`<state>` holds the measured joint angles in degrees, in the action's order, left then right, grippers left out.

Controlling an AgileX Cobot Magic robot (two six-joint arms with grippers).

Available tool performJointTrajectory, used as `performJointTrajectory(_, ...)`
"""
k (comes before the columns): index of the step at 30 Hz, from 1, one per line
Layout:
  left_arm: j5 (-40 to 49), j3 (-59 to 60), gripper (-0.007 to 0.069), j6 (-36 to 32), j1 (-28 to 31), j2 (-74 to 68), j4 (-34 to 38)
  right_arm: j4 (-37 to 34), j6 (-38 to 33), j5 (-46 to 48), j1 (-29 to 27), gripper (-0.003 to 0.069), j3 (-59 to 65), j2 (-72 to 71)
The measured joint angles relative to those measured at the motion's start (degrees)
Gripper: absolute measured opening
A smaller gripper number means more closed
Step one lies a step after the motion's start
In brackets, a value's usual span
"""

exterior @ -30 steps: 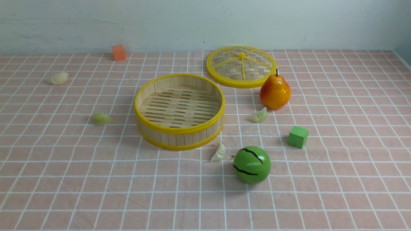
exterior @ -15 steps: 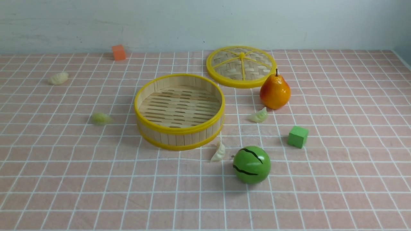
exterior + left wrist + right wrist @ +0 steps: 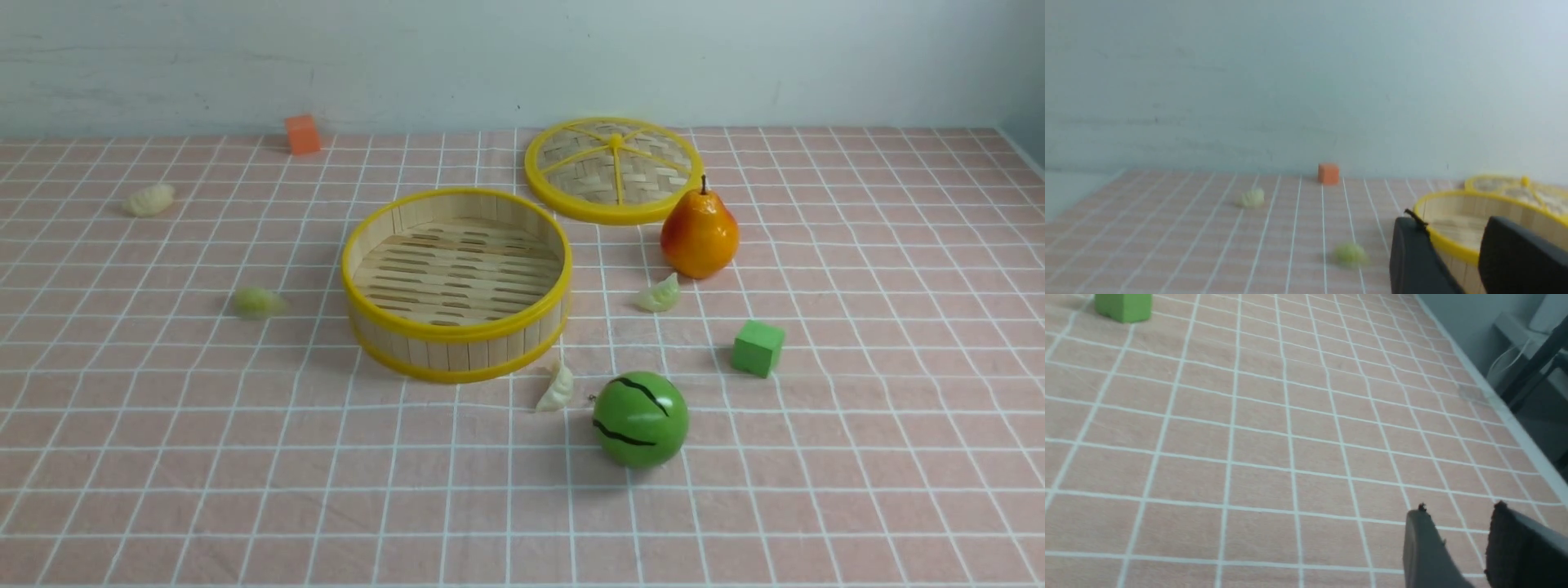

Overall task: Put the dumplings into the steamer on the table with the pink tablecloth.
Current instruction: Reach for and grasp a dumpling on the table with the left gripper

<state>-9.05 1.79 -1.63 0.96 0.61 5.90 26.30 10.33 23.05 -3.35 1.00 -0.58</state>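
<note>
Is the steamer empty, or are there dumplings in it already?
It's empty: you can see its bare slatted floor inside the yellow rim, and four dumplings lie outside on the cloth.

It looked like a play or test table, with a toy-like pear (image 3: 700,234) and blocks on pink cloth (image 3: 343,490) by a plain wall (image 3: 408,65).
</note>
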Motion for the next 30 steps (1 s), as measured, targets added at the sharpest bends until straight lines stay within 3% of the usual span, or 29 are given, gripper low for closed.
performJointTrajectory(10, -11.6, 0.0, 0.0237, 2.9, 0.0, 0.0, 0.0, 3.1, 0.1, -0.9, 0.0, 0.0239, 0.2, 0.0)
performJointTrajectory(17, -16.4, 0.0, 0.0237, 17.5, 0.0, 0.0, 0.1, 3.3, 2.6, -15.0, 0.0, 0.0239, 0.4, 0.0)
performJointTrajectory(24, -21.3, 0.0, 0.0237, 22.1, 0.0, 0.0, 0.1, 3.9, 2.9, -20.9, 0.0, 0.0239, 0.4, 0.0)
performJointTrajectory(26, -26.0, 0.0, 0.0237, 28.9, 0.0, 0.0, -0.2, 3.6, 6.6, -28.9, 0.0, 0.0239, 0.5, 0.0)
performJointTrajectory(30, -27.5, 0.0, 0.0237, 35.5, 0.0, 0.0, -2.0, 3.2, 14.0, -41.4, 0.0, 0.0239, 0.5, 0.0)
